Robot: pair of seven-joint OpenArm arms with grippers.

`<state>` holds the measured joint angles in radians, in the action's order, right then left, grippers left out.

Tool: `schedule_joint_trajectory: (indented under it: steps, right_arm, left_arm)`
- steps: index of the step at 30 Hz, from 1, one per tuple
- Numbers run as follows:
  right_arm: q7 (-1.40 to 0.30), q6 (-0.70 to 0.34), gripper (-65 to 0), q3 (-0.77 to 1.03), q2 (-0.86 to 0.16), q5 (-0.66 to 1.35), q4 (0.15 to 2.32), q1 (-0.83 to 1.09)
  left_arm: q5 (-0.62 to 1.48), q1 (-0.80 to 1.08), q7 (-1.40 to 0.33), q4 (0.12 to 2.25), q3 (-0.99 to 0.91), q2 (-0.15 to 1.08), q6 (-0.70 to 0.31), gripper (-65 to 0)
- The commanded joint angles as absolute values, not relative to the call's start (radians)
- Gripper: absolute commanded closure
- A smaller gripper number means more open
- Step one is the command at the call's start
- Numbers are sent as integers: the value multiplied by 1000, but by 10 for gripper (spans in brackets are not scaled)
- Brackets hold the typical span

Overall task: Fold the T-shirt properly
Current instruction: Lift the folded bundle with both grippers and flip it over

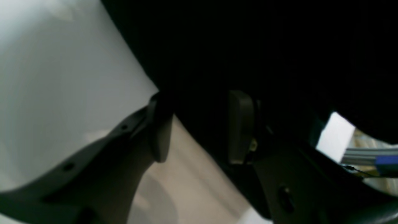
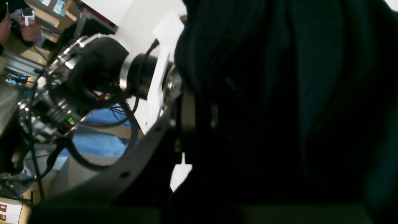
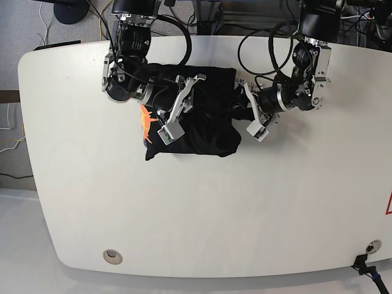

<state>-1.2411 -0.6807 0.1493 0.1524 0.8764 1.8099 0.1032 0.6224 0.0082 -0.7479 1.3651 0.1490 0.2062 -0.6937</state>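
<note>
The black T-shirt (image 3: 205, 125) lies bunched and partly folded on the far middle of the white table (image 3: 202, 214). A bit of its orange print (image 3: 145, 120) shows at its left edge. My right gripper (image 3: 174, 113) is over the shirt's left part; in the right wrist view its jaws (image 2: 200, 116) stand close together on a fold of the dark cloth (image 2: 295, 93). My left gripper (image 3: 250, 113) is at the shirt's right edge. In the left wrist view its fingers (image 1: 200, 127) stand apart, with black cloth (image 1: 279, 46) between and behind them.
Both arms reach in from the table's far edge, trailing cables (image 3: 257, 49). The table has round holes near the front corners (image 3: 111, 256). The other arm (image 2: 93, 68) fills the left of the right wrist view.
</note>
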Motion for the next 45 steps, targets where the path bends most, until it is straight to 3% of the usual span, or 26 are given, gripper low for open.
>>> schedule_joint_trajectory:
  steps: [1,7,8,14,16,17,29,38,40,45]
  right_arm:
    - [-1221,-687,0,119,157,911,1787,76]
    - [-1216,-685,0,88,157,911,1705,58]
    - [-1213,-685,-24,88,157,911,1702,58]
    - [-1213,-684,-441,87,157,911,1699,58]
    - [-1213,-684,-524,87,157,911,1707,58]
    - [-1213,-684,-536,87,157,911,1713,58]
    - [-1216,-690,-536,15,156,911,1862,2]
    - [-1214,-691,-522,173,2,762,1853,-148]
    - [-1214,-691,-448,173,-21,707,1853,-163]
    - [-1162,-693,-155,171,-48,602,1851,-162]
  left_arm:
    - [621,-1,-762,1377,154,211,-698,-252]
    - [621,-2,-762,1379,154,188,-698,-252]
    - [621,-2,-762,1379,154,188,-698,-252]
    - [621,-7,-762,1379,150,191,-698,-252]
    - [622,-18,-762,1394,143,205,-698,-252]
    - [624,-18,-763,1406,130,219,-698,-252]
    - [621,-48,-771,1627,51,346,-698,-252]
    - [619,38,-806,1844,177,282,-698,-252]
    - [619,67,-806,1876,228,268,-698,-252]
    - [621,67,-786,1890,387,254,-698,-252]
